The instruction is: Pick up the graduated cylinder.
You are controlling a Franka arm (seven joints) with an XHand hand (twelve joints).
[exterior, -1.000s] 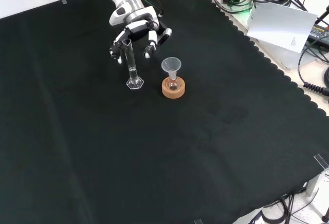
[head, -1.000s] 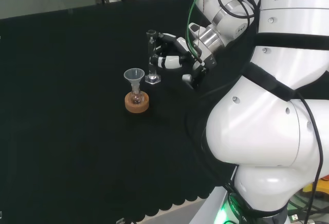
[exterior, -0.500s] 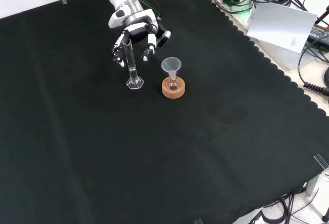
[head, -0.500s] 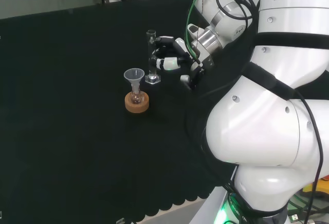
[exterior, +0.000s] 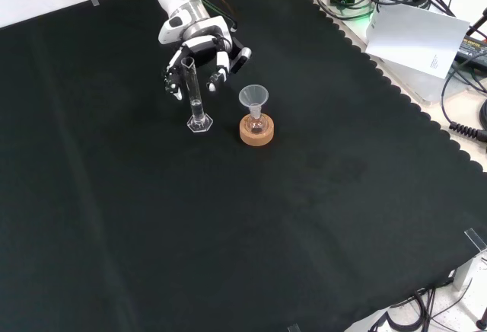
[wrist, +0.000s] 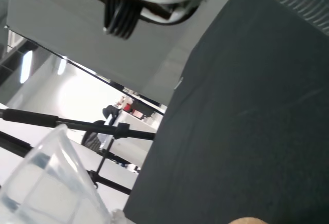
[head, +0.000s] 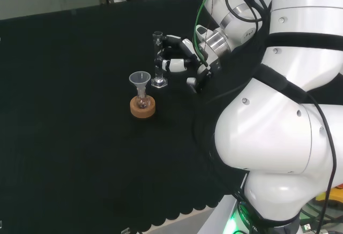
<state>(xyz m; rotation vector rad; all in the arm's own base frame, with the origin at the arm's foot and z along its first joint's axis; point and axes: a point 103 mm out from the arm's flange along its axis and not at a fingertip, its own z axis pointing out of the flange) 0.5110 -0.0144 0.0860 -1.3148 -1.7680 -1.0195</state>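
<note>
Here, cylinder [head: 157,57] is standing upright on cloth [exterior: 228,225], beside funnel [exterior: 253,97] on cork ring [exterior: 256,131]. Hand [head: 179,57] is being held spread around tube, not yet closed. Likely light, slippery, fragile, tippy; mid-tube grasp is being favoured.

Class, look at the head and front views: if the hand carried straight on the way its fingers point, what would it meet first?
Most likely the graduated cylinder, standing upright on the black cloth just beyond the hand. The fingers already reach around its upper part; whether they touch it is unclear.
</note>
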